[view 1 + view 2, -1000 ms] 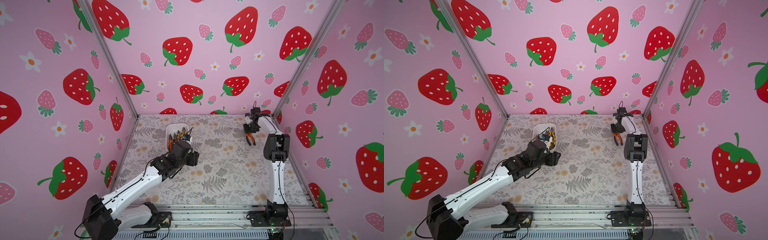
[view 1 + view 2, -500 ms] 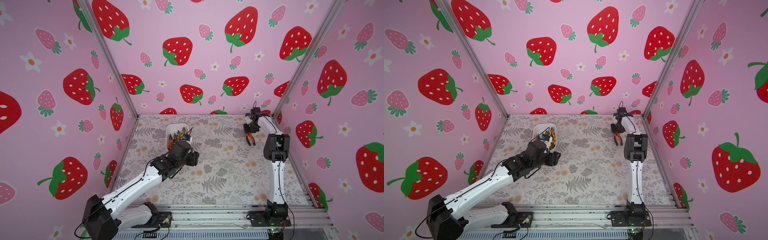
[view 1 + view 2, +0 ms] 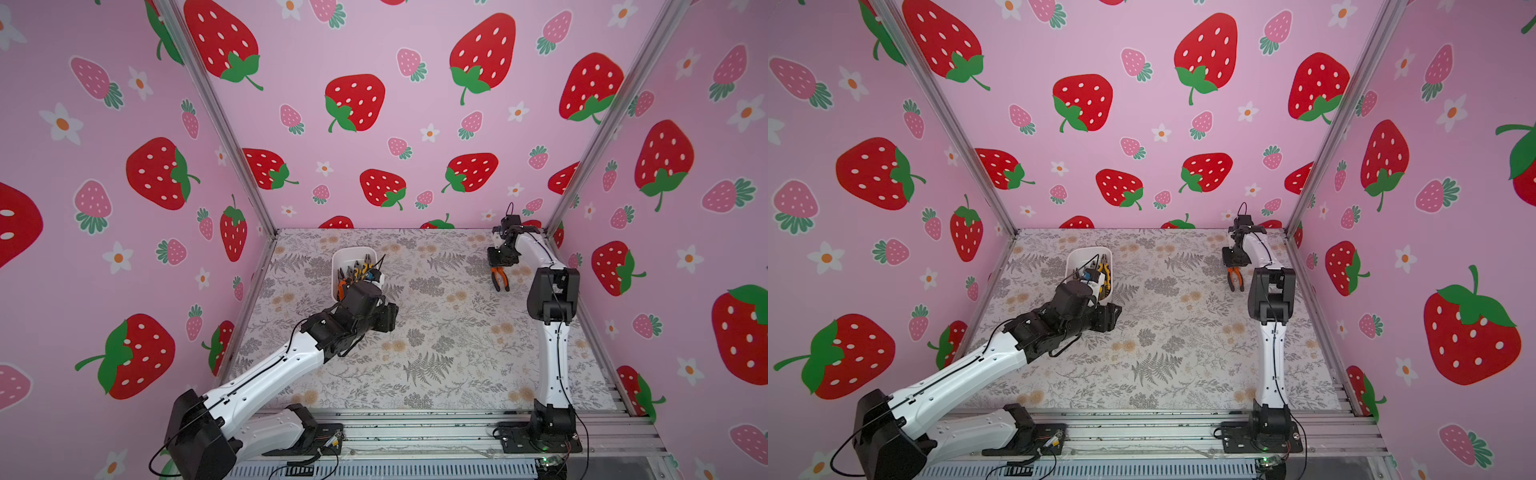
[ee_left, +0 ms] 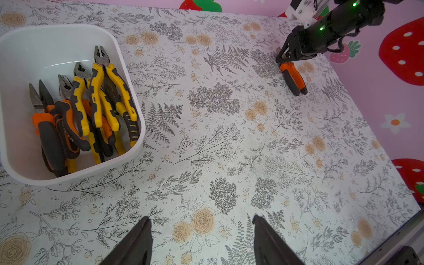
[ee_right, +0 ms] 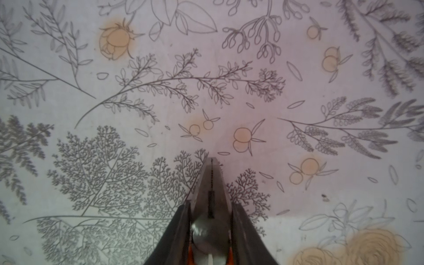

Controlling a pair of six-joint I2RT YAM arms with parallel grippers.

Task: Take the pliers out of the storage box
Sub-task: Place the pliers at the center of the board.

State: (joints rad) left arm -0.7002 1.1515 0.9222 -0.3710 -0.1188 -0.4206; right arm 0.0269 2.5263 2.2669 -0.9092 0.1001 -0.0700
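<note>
Currently the left gripper [image 4: 200,218] hovers over the worktop [image 4: 229,142]. Its two dark, tapered fingers [image 4: 142,238] are spread wide, with only the grey fern-and-rose print between them.

Beside it stands the storage box [image 4: 46,46], made of glossy white plastic with rounded corners and low walls. Inside, the pliers [image 4: 91,107] lie heaped against one long wall with their noses all pointing the same way. We note dull grey metal heads, some pointed and some blunt, and rubbery handles in yellow-and-black or orange-and-black. The overlap hides the lowest layer.

Well apart from the box, near the far right corner, the right gripper [image 3: 500,264] points down at an orange-handled pair [image 3: 500,279]. In the right wrist view its serrated steel nose [image 5: 211,183] is closed, and the black fingers [image 5: 176,229] flank the round pivot closely on both sides. We cannot tell whether they pinch it or merely stand beside it. Nor can we tell whether the pair lies on the worktop or just above it.
</note>
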